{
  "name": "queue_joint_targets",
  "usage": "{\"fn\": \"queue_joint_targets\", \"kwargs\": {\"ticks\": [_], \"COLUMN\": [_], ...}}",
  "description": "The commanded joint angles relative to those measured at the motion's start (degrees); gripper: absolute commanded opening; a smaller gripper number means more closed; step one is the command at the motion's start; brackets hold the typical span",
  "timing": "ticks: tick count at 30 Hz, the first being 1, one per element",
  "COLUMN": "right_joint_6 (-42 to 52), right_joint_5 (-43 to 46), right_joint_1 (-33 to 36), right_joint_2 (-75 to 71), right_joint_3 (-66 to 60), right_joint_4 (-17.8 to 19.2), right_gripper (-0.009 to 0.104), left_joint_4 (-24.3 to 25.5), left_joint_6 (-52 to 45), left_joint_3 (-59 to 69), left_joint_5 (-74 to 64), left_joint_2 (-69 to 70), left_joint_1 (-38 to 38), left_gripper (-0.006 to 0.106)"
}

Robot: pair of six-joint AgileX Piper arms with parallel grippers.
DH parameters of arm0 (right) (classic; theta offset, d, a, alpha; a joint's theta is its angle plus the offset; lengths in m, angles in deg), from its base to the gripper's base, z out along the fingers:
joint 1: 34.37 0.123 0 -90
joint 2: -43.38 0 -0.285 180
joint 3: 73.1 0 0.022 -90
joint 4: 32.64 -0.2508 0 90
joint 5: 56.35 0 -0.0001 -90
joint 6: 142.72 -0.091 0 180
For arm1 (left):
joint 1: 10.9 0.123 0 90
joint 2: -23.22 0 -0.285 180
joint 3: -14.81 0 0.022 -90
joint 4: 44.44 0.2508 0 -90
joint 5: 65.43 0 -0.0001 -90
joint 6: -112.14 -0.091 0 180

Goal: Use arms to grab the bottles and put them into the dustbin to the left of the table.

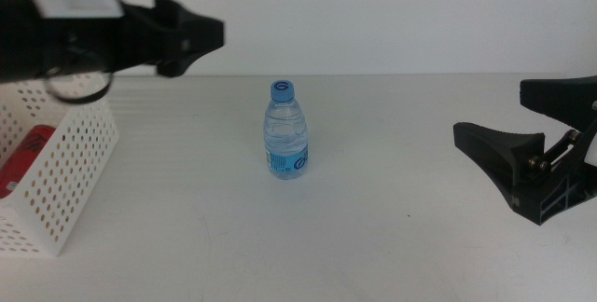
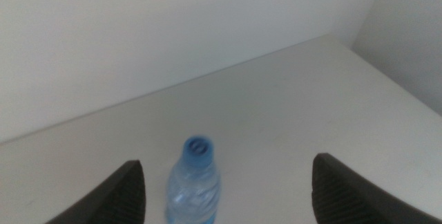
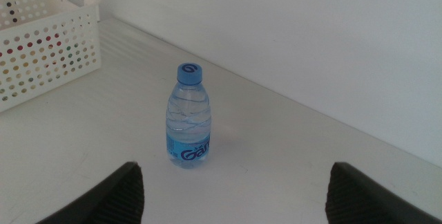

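Bright even light, faint soft shadows, left wrist view blurred, other views sharper

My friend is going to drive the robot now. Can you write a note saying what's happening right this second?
Left pincer: open, empty, up in the air to the right of the white holey plastic basket, at the table's left.
Right pincer: open, empty, up in the air at the right side of the white table.
Small clear water bottle with blue cap: upright mid-table, untouched, between the two pincers.
Done: something red already lies in the basket.
Left: grab the water bottle and drop it in the basket.
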Motion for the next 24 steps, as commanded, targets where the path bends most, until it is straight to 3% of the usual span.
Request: {"fn": "queue_joint_targets", "kwargs": {"ticks": [1, 4, 7, 9, 14, 17, 24], "right_joint_6": [0.72, 0.72, 0.72, 0.72, 0.72, 0.72, 0.72], "right_joint_5": [3.98, 3.98, 3.98, 3.98, 3.98, 3.98, 3.98], "right_joint_1": [0.09, 0.09, 0.09, 0.09, 0.09, 0.09, 0.09], "right_joint_2": [-0.51, -0.51, -0.51, -0.42, 0.04, 0.03, 0.03], "right_joint_3": [1.53, 1.53, 1.53, 1.53, 1.53, 1.53, 1.53], "right_joint_4": [0.36, 0.36, 0.49, 0.44, 0.59, 0.58, 0.58], "right_gripper": [0.07, 0.07, 0.07, 0.07, 0.07, 0.07, 0.07], "left_joint_4": [-4.39, -0.67, 9.42, 19.34, 32.63, 36.1, 37.81], "left_joint_6": [-2.04, -0.69, 9.8, 18.62, 32.09, 35.7, 35.89], "left_joint_3": [-3.41, -4.34, -4.24, -4.16, -1.18, 5.01, 14.66], "left_joint_5": [3.77, 8.04, 14.18, 17.16, 23.99, 31.77, 42.63], "left_joint_2": [-0.98, -2.81, -4.89, -6.22, -7.99, -8.07, -8.36], "left_joint_1": [-1.85, -4.86, -9.99, -12.49, -15.12, -15.26, -15.26], "left_gripper": [0.074, 0.074, 0.074, 0.074, 0.074, 0.074, 0.074]}}
